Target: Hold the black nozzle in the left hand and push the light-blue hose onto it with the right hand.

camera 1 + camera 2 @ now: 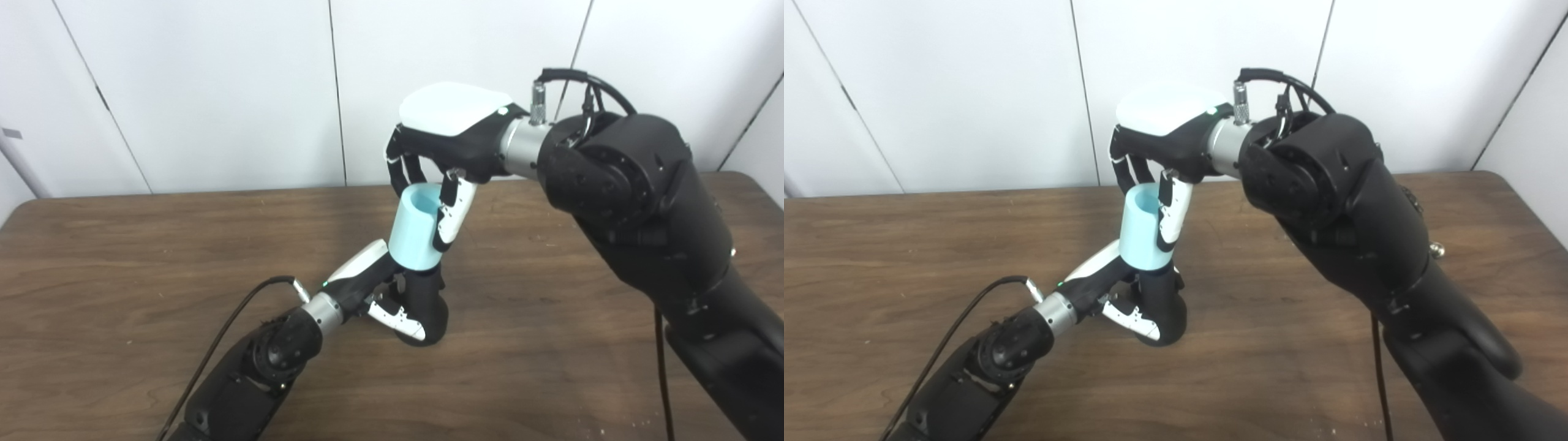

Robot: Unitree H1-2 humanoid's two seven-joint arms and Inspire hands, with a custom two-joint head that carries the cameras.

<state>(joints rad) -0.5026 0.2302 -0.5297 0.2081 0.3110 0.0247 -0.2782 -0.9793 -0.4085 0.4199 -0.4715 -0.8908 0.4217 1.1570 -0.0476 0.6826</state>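
Note:
The black nozzle (427, 309) stands on its rounded base on the wooden table (122, 263), near the middle. My left hand (383, 293) is shut around its lower body from the left. The light-blue hose (416, 226), a short open-topped tube, sits over the nozzle's upper end, slightly tilted. My right hand (444, 159) comes down from above and is shut on the hose, fingers behind the rim and thumb along the front right side. In the right eye view the hose (1144, 229) sits on the nozzle (1160, 306) the same way.
A black cable (226, 334) runs along my left forearm above the tabletop. My bulky right forearm (643, 202) spans the right side of the table. White wall panels stand behind the table's far edge.

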